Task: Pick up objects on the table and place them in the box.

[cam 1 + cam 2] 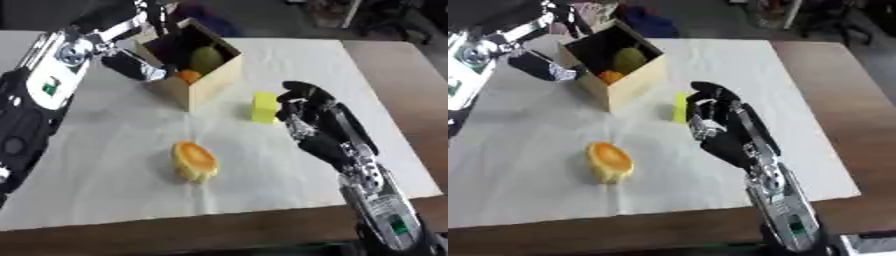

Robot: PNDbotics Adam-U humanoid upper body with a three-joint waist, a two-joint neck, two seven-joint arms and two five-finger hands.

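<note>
The right hand [308,117] stands over the white cloth with its fingers curled loosely and nothing in them, just beside the yellow block [264,107], which lies on the cloth directly to the hand's left. No fingertip touches the block. The right arm runs from the hand down to the lower right corner of the view.

Nearer the front edge and well apart from the block, an orange-yellow ridged object [194,161] lies alone on the cloth.

Behind the block stands the wooden box [206,84], open at the top and set cornerwise. Inside it show a green pear-shaped fruit [206,58] and, lower against the near wall, an orange round thing [187,76]; a dark shape sits further in, too dim to make out.

The left hand [154,14] is at the box's far left rim, coming in from the upper left; its fingers are stretched out and open, with nothing in them.

The white cloth [105,165] covers most of the brown tabletop [398,85], which shows bare at the right and along the front.
</note>
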